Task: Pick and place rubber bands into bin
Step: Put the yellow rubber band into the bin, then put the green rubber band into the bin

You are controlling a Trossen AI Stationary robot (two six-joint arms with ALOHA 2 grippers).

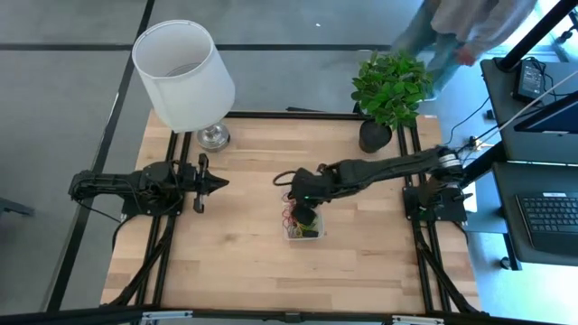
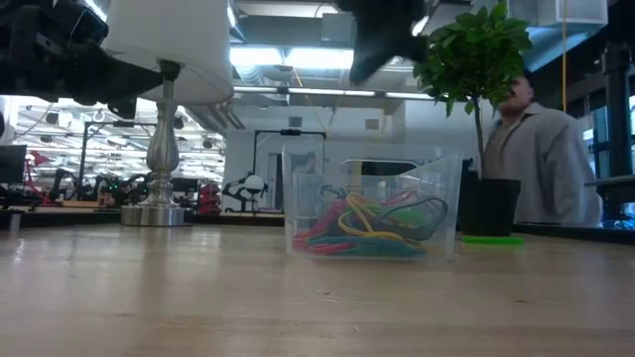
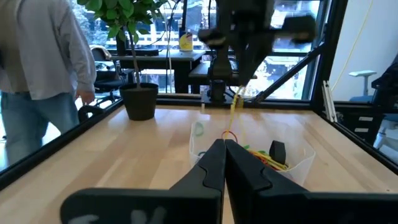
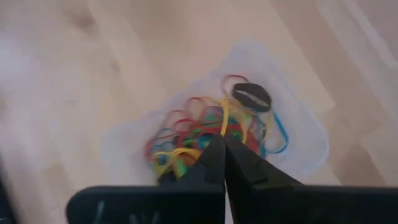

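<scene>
While pinched, yellow band (image 3: 237, 107) hangs seemingly vertical over bin (image 1: 304, 227).

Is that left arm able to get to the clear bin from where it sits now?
Probably yes. Bare wood lies between the shut left gripper and the bin, but the right gripper hangs over it, pinching a yellow rubber band, so they might collide.

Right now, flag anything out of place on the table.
Nothing spilled: the rubber bands lie inside the bin. Only oddity: a yellow band hangs from the shut right gripper above the bin.
</scene>
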